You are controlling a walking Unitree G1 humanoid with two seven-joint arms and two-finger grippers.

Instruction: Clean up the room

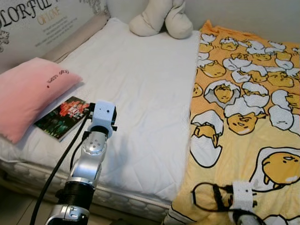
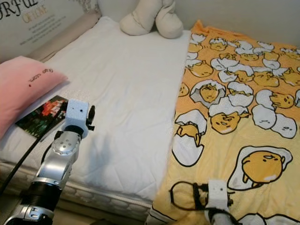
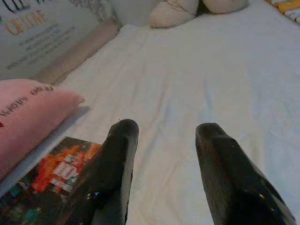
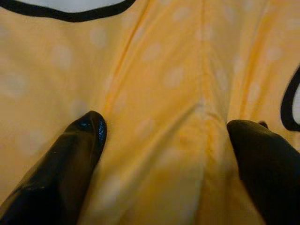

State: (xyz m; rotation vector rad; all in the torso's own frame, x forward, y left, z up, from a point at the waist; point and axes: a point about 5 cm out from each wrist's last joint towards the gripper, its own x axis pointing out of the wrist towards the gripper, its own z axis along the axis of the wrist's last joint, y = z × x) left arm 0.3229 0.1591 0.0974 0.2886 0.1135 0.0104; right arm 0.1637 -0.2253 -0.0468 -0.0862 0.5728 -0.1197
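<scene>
From the head cameras, the yellow egg-print blanket (image 1: 243, 108) lies over the right half of the bed (image 1: 140, 89), with a book (image 1: 62, 116) tucked beside the pink pillow (image 1: 28, 91) and a plush toy (image 1: 161, 18) at the head. The left wrist view shows the left gripper (image 3: 161, 129) with fingers spread, hovering over bare white sheet near the book. The right wrist view shows the right gripper (image 4: 164, 126) spread against a raised blanket fold; I'd close squarely on that ridge before pulling.

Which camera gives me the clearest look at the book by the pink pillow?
Left eye view: the book lies whole, one corner under the pink pillow. Right eye view has the arm covering part; left wrist view crops it behind the left gripper.
</scene>
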